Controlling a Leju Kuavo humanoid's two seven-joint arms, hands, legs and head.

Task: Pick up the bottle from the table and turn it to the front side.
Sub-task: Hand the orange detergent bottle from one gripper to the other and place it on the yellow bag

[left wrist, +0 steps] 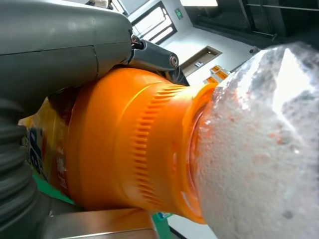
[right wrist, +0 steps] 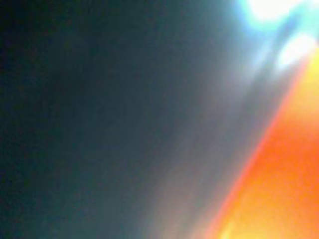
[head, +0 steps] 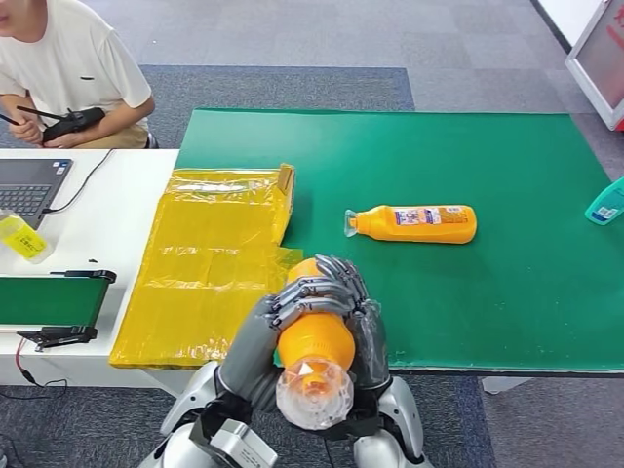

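Green matting covers the counter (head: 515, 322) across most of the head view, and a white desk (head: 110, 210) adjoins its left side. Crumpled yellow plastic sheeting (head: 206, 263) lies over the seam between the two, and a folded yellow piece sits at its far edge. On the white desk stand a laptop (head: 29, 185) at the far left, a small conveyor with a green belt (head: 52, 302) nearer the robot, and a small clear container with yellow in it (head: 22, 239). A person in a white shirt (head: 73, 68) sits behind the desk holding a black controller (head: 70, 122).

Out on the green mat a second orange bottle (head: 415, 224) lies on its side, clear cap pointing left, printed label facing up. A teal bottle (head: 607, 203) is cut off by the right edge.

The orange bottle (head: 315, 343) of the task is lifted off the counter, close to the robot's body at the near edge, clear cap (head: 314, 392) pointing back toward the head camera. Both hands grip it: the left robot hand (head: 294, 307) wraps its fingers over the top, and the right robot hand (head: 364, 331) clasps the opposite side. The left wrist view shows the ribbed orange shoulder, the frosted clear cap and part of a printed label under the thumb. Its contents cannot be made out. The right wrist view is a blur of dark grey and orange.
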